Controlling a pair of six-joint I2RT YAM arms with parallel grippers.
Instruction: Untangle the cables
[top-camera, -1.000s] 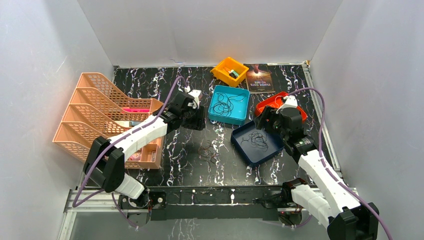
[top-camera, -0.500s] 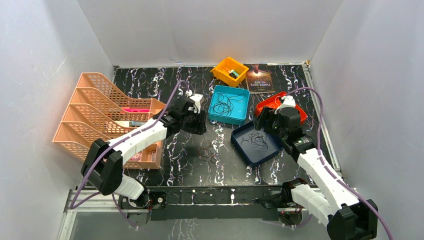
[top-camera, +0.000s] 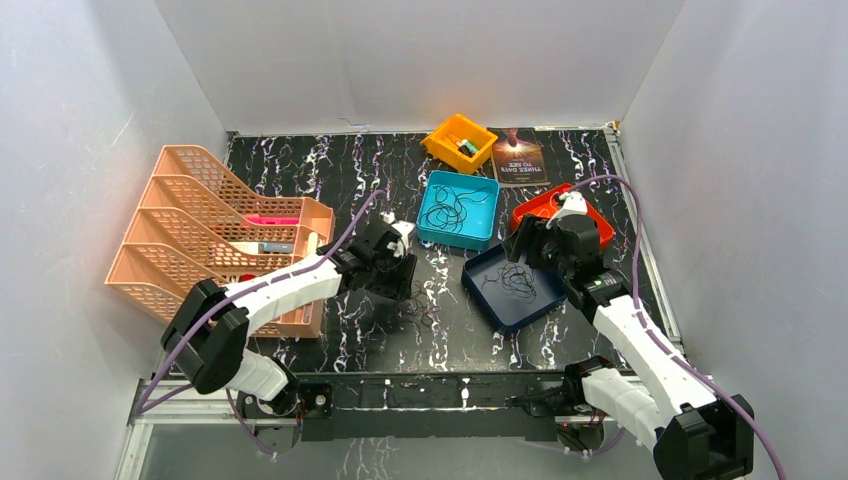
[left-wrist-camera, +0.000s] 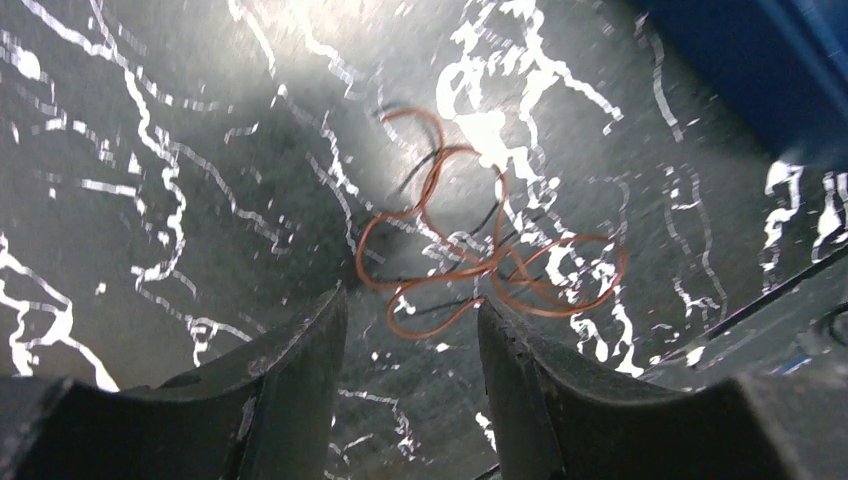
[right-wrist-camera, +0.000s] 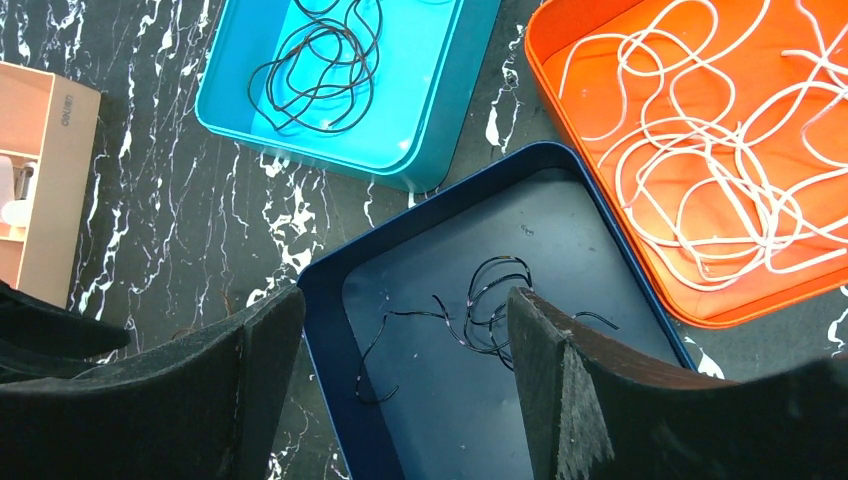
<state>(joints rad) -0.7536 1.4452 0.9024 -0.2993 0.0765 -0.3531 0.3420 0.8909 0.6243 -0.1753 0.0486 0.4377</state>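
Observation:
A small clump of reddish-brown and black cables lies on the black marbled table, just ahead of my open left gripper; in the top view the clump sits right below that gripper. My right gripper is open and empty above the dark blue tray, which holds a thin black cable. A black cable lies in the teal tray. White cables lie in the orange-red tray.
A peach stacked file rack stands at the left. A small orange bin and a book lie at the back. The table's front rail runs between the arm bases.
My left gripper has moved toward the near edge and down, from beside the teal tray to just above the loose clump. The right arm has barely moved.

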